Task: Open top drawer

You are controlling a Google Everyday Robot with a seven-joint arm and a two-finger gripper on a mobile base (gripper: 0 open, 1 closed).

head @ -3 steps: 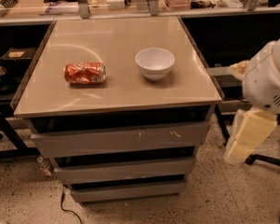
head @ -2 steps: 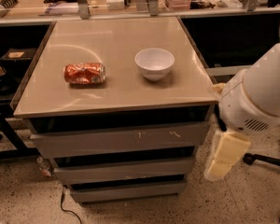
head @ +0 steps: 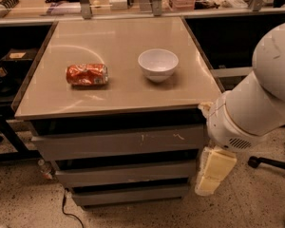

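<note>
The top drawer [head: 109, 145] is the widest grey front just under the table top, with small whitish scratches right of centre. It sits flush with the cabinet, shut. My gripper [head: 213, 171] is the cream-coloured part hanging down from the big white arm [head: 256, 103]. It is at the cabinet's right front corner, just below the top drawer's right end, beside the second drawer [head: 126, 172]. I see no contact with the top drawer front.
A crushed red can [head: 87, 74] lies on its side on the beige table top [head: 118, 37], and a white bowl [head: 157, 64] stands to its right. A third drawer [head: 130, 194] is at the bottom. Cluttered shelves run behind; a chair base [head: 270, 163] is at the right.
The arm has swung left toward the cabinet. The gripper has moved from out at the right to the cabinet's right front corner, beside the drawers. Can and bowl have not moved.
</note>
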